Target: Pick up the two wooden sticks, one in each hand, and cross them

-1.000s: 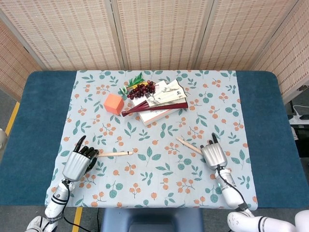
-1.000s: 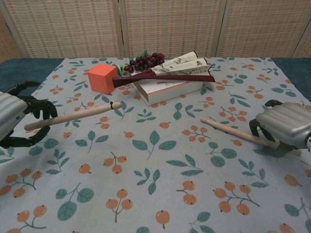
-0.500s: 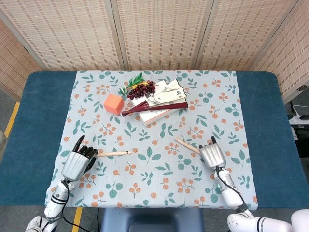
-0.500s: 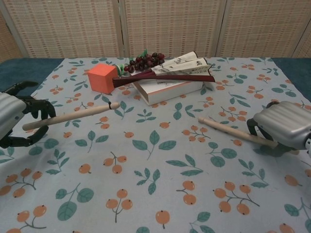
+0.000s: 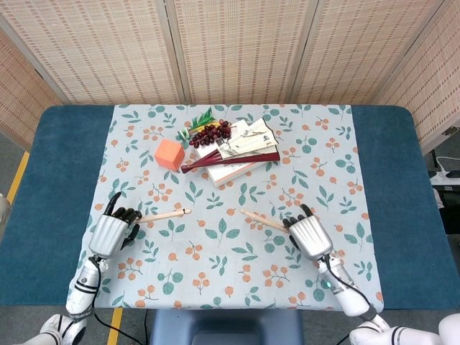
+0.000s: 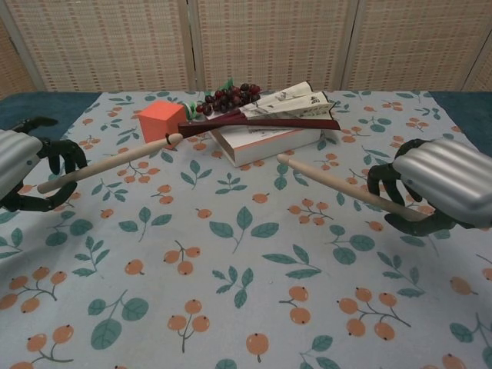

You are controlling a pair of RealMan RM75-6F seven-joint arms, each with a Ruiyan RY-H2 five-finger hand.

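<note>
Your left hand [image 6: 21, 169] grips one stick [image 6: 115, 162], right hand [image 6: 434, 188] the other stick [image 6: 338, 187] (tips apart, uncrossed).

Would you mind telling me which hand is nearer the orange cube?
Left. The left hand sits below the orange cube, slightly leftward; the right hand is far across the cloth, rightward.

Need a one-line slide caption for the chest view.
Left hand and right hand each hold a pale wooden stick, tips apart, not yet crossed.
</note>
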